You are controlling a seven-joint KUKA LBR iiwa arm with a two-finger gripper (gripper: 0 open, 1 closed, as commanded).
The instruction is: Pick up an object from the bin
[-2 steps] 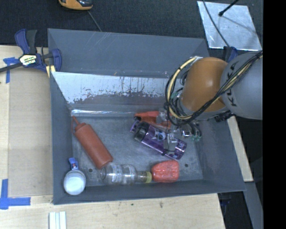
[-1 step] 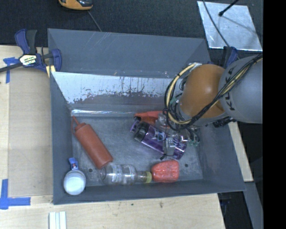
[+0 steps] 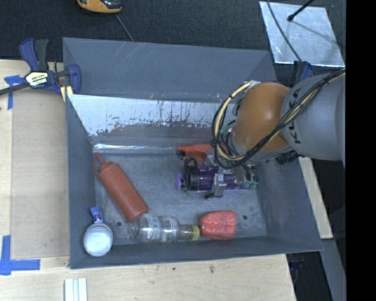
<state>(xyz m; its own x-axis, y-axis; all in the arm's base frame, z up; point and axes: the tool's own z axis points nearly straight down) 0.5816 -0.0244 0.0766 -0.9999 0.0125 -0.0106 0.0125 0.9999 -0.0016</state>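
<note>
A red-brown squeeze bottle (image 3: 120, 188) lies slantwise at the left, thin nozzle toward the upper left, and just below its broad end a clear plastic bottle (image 3: 157, 228) lies on its side, its cap end touching a red, rough lump (image 3: 218, 224) to the right. In the lower left corner sits a white round thing (image 3: 97, 239) with a small blue piece (image 3: 95, 214) at its top, near the squeeze bottle but apart from it. At the view's top edge is a yellow and black object (image 3: 100, 4) with a thin cord (image 3: 123, 26) running down to the right.
</note>
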